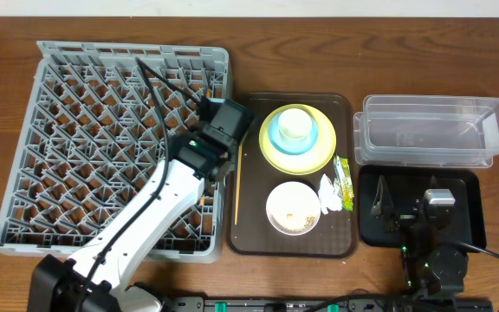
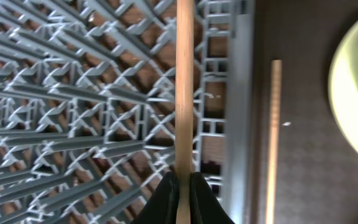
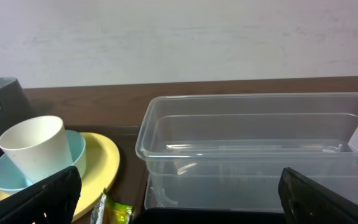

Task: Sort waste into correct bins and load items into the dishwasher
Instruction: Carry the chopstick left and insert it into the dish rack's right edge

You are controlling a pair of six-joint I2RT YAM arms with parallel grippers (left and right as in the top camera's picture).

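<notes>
Where left hand (image 2: pixel 184 182) pinches chopstick (image 2: pixel 184 81), its lower end hides; top cropped.

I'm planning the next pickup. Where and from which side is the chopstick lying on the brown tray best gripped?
Grip the chopstick near its middle, coming straight down from above, with the fingers closing across its thin width. It lies flat, close along the left edge of the tray, so a sideways approach is probably blocked.
</notes>
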